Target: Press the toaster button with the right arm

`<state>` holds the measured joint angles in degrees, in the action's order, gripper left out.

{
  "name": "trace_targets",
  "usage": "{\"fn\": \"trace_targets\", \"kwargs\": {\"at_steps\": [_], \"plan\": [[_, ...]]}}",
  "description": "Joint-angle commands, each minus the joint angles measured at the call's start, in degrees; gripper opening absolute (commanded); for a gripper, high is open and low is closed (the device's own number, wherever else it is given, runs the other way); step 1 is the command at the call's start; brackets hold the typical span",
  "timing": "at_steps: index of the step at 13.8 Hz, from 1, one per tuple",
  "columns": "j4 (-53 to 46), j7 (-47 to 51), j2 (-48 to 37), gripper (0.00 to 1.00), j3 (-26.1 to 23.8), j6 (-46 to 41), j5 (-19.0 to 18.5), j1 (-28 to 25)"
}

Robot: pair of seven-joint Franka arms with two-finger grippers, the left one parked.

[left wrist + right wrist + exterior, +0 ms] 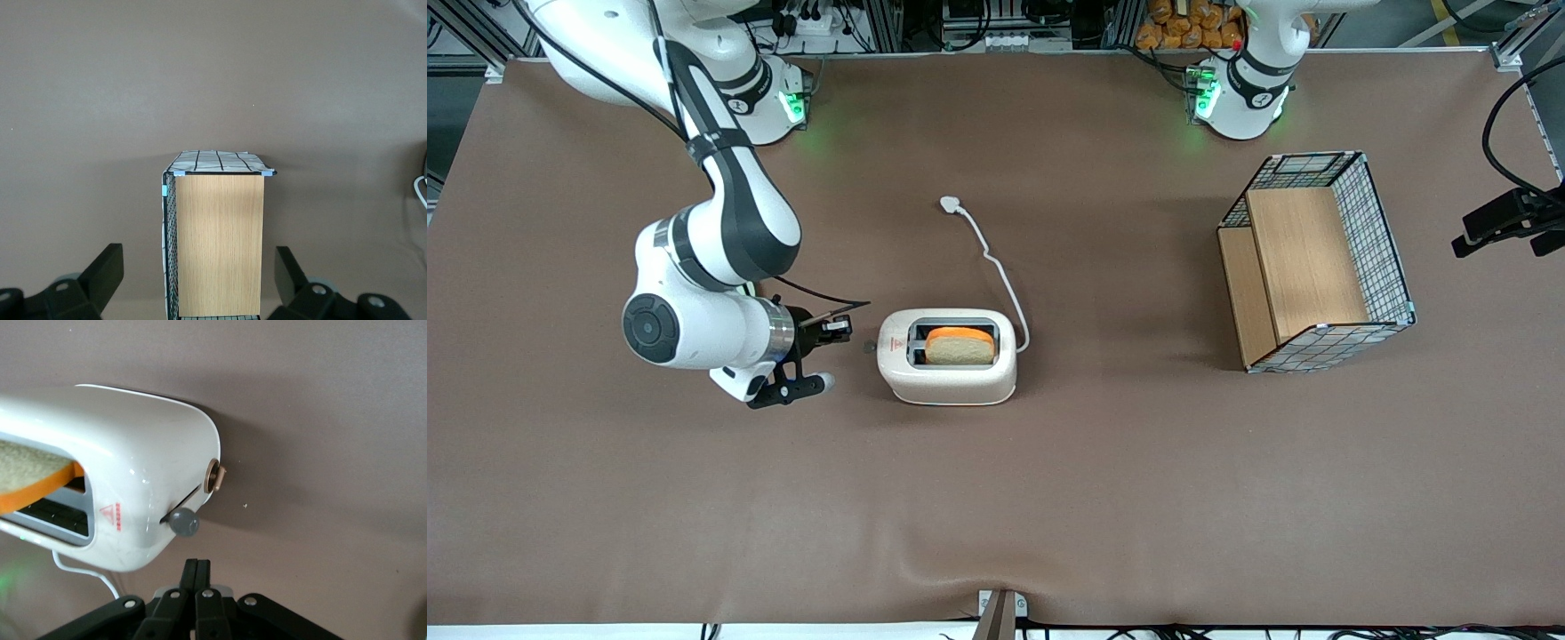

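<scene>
The white rounded toaster (947, 357) stands mid-table with a slice of bread (960, 345) in one slot and a small red mark (112, 516) on its top. Its button (183, 522), a small round grey knob at the end of a slit, sticks out of the end wall that faces the working arm; it also shows as a speck, the button (869, 347). The right arm (720, 222) reaches down beside that end. Its black gripper (845, 331) is shut with nothing held, higher than the button and a short gap away. The gripper (197, 564) points at the knob without touching it.
A beige round dial (215, 477) sits on the same end wall, close to the button. The white cord (1000, 276) runs from the toaster to its plug (950, 204), farther from the front camera. A wire-and-wood basket (1316, 262) stands toward the parked arm's end of the table.
</scene>
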<state>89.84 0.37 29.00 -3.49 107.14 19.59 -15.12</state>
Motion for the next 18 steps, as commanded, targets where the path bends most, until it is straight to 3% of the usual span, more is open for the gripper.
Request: {"fn": "trace_targets", "kwargs": {"at_steps": [1,18], "plan": [[-0.63,-0.46,1.93,0.0,0.33,0.88,3.25,-0.61],[-0.63,-0.72,8.43,0.0,0.42,5.18,6.86,-1.23]]}}
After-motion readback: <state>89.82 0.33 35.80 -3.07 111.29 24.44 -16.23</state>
